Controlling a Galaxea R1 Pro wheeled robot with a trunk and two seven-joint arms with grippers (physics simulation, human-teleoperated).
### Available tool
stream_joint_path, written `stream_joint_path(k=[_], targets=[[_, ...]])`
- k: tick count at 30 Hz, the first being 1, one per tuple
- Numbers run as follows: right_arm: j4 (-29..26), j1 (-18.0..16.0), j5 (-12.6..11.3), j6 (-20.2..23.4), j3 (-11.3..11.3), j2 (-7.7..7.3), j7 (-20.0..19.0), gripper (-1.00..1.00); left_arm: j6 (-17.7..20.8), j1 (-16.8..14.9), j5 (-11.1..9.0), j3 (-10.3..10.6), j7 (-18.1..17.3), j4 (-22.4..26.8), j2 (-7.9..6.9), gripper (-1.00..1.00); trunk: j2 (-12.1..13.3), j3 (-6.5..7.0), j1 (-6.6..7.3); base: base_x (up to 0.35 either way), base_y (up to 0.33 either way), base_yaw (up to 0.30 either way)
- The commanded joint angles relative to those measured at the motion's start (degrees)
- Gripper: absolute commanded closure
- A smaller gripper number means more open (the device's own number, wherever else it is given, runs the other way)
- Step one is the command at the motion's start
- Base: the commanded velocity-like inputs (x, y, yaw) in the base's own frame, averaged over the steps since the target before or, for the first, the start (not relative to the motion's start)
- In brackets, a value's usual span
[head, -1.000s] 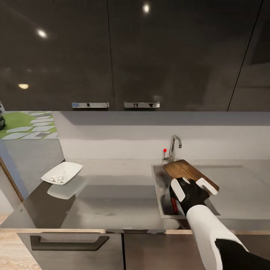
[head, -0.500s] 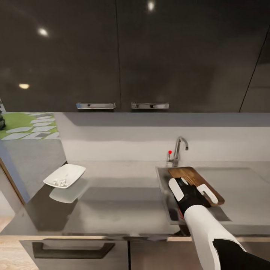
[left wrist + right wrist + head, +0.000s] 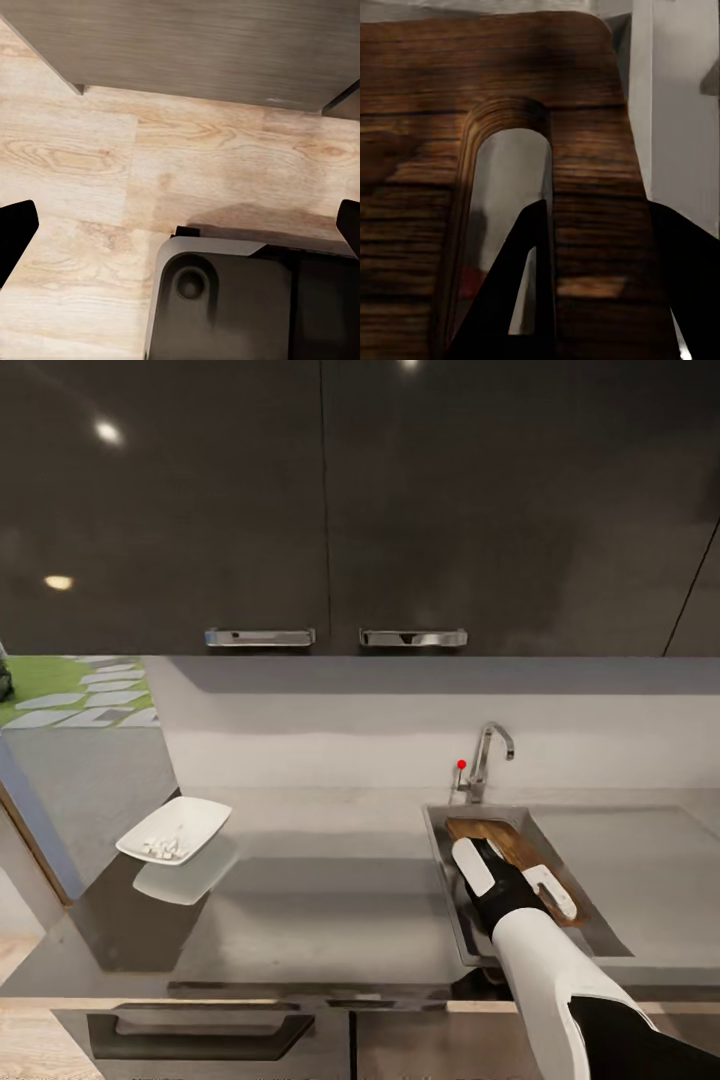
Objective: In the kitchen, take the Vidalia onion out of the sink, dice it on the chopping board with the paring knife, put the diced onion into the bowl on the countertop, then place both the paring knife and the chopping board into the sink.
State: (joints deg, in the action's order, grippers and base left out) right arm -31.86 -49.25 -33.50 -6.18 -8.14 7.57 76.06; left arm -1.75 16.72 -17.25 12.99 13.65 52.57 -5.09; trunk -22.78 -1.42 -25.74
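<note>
Chopping board (image 3: pixel 512 847): dark-brown wood with clear grain and rounded corners; the right wrist view shows its oblong handle slot (image 3: pixel 506 217) near one short end. It lies lengthwise inside the sink (image 3: pixel 440 830), tilted, its far end toward the faucet (image 3: pixel 488 756).
Right gripper (image 3: pixel 515 878): the jaws are clamped on the board's near end, one dark finger passing through the slot, white pads on either side of the board in the head view.
Left gripper (image 3: pixel 180 232): dark fingertips at the two sides of its wrist view, spread wide with nothing between them; below lie a pale wood floor (image 3: pixel 112 172) and the robot's dark base (image 3: pixel 225 300).
Bowl (image 3: pixel 174 829): shallow white dish on the table (image 3: pixel 320 900), well apart from the sink to the left, with small pale diced pieces (image 3: pixel 160 846) inside.
Table: smooth grey, reflective, mirroring the bowl.
Room: glossy dark upper cabinets (image 3: pixel 330 510) with chrome handles, pale backsplash, dark drawers below.
</note>
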Motion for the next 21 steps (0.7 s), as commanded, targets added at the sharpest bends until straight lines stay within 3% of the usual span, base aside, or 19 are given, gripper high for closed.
stream_joint_path(k=[1, 6, 14, 21], targets=[[-0.02, -0.06, -0.50, -0.62, -0.12, 0.05, -0.01, 1.00, -0.18, -0.02, -0.60, 0.31, 0.44, 0.08, -0.08, -1.00, -0.14, -0.21, -0.04, 0.000, 0.000, 0.000], [0.51, -0.06, -1.38, -0.74, -0.12, 0.10, -0.03, 1.00, -0.18, -0.02, -0.60, 0.34, 0.44, 0.08, -0.01, -1.00, -0.14, -0.68, -0.04, 0.085, 0.000, 0.000], [1.85, -0.06, -1.46, -2.51, -0.19, -0.13, -0.29, 1.00, -0.18, -0.02, -0.60, 0.37, 0.44, 0.08, 0.00, -1.00, -0.14, -1.42, -0.04, 0.303, -0.069, 0.000], [3.27, -0.01, -1.45, -3.99, -0.14, -0.09, -0.37, 1.00, -0.18, -0.02, -0.60, 0.37, 0.42, 0.08, 0.00, -1.00, -0.14, -2.07, -0.04, 0.055, -0.155, 0.000]])
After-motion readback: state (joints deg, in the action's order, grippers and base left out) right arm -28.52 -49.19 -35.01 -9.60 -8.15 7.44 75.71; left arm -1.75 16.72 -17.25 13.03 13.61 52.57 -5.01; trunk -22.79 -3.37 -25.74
